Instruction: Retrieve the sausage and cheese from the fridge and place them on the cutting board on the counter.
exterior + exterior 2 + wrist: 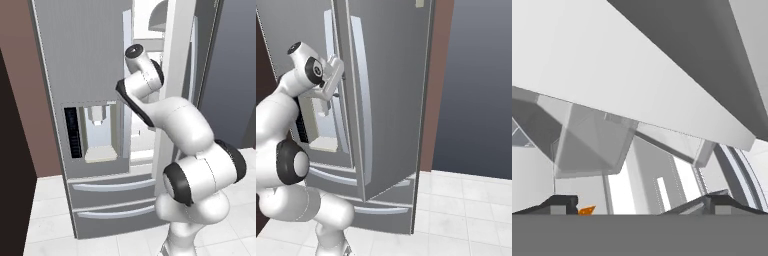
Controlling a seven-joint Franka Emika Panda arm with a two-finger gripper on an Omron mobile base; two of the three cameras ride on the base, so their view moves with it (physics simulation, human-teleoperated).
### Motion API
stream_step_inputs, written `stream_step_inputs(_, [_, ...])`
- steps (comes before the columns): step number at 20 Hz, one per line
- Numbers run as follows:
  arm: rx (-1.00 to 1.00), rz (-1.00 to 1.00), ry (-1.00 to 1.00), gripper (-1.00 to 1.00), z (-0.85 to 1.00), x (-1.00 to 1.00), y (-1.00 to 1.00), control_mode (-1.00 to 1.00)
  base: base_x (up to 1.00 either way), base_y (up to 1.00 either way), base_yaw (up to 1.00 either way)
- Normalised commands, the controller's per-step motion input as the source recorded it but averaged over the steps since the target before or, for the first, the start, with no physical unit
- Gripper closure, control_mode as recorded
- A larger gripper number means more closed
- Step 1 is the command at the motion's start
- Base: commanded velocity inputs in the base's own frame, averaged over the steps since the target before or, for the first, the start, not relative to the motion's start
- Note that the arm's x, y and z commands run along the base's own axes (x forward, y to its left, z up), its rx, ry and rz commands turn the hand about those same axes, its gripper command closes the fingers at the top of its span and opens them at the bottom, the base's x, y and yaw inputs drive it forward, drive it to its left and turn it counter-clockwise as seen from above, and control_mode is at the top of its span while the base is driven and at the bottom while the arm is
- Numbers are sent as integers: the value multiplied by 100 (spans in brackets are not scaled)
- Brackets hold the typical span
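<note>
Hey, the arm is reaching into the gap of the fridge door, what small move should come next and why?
Probably move the hand right, against the inside of the right door, to swing it wider open. The fingers stand wide apart and hold nothing, the right door is swung partly open, and the cheese is barely in sight.

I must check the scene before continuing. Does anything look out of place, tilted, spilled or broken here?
Nothing looks damaged or spilled. The fridge has its right door swung partly open, as the job needs, and the open hand reaches into the gap. A bit of orange cheese shows inside.
</note>
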Motion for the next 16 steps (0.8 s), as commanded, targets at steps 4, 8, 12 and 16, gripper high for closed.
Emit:
stream_step_inputs(4, [0,-2,0,-100,-5,0,-26,-100,0,0,0])
stream_step_inputs(8, [0,-2,1,-100,-12,0,-28,-100,0,0,0])
stream_step_inputs(12, [0,-1,0,-100,-5,0,-22,-100,0,0,0])
stream_step_inputs(16, [0,0,0,-100,-3,-23,-20,-100,0,0,0])
